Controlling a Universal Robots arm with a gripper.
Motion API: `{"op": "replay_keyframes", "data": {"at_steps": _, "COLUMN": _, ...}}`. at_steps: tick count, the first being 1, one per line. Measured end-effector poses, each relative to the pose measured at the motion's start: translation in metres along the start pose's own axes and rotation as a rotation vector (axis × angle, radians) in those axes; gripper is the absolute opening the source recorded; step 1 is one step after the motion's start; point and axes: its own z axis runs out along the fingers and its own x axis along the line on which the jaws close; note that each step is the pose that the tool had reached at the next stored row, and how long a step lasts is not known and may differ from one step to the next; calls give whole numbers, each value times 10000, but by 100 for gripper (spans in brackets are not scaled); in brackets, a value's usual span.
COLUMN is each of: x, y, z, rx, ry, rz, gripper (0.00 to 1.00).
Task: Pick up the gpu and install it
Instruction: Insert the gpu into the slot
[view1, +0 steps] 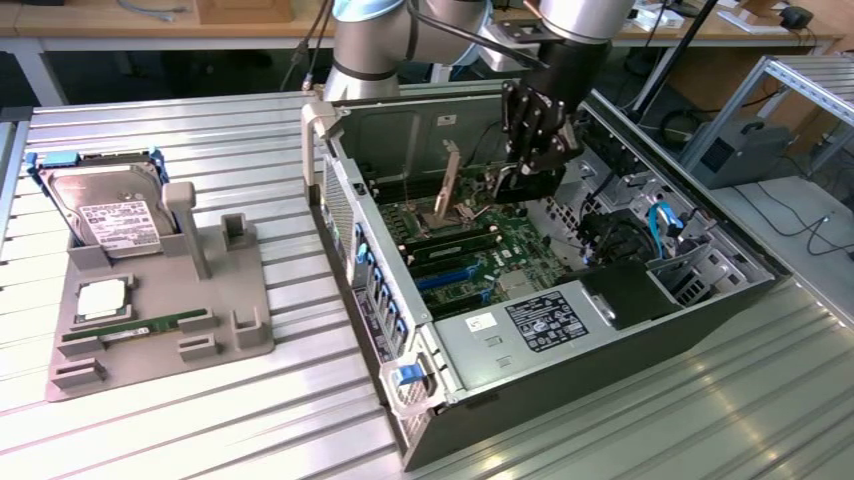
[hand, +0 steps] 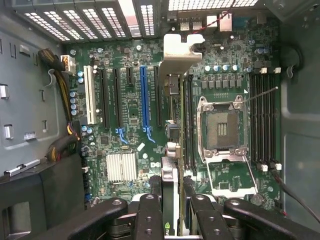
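The black two-fingered tool (view1: 518, 182) (hand: 172, 200) is seen lowered inside the open black computer case (view1: 694, 300), its fingers closed on the thin dark GPU card with a silver metal bracket (hand: 179, 54). The card is held on edge over the green motherboard (hand: 125, 115), between the blue expansion slot (hand: 144, 100) and the silver CPU socket (hand: 222, 130). Whether it touches a slot cannot be told. On the ribbed metal surface (view1: 200, 420), well apart towards the exterior view's left, a grey moulded holder (view1: 247, 345) is seen carrying a silver hard drive with white label (view1: 114, 215) and a narrow green RAM stick (view1: 147, 325).
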Motion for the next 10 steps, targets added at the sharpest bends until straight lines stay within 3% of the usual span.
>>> {"op": "replay_keyframes", "data": {"at_steps": 4, "x": 16, "y": 24, "z": 16, "rx": 0, "ry": 1, "rz": 0, "gripper": 27}}
{"op": "replay_keyframes", "data": {"at_steps": 10, "x": 142, "y": 114, "z": 71, "rx": 0, "ry": 0, "rz": 2, "gripper": 27}}
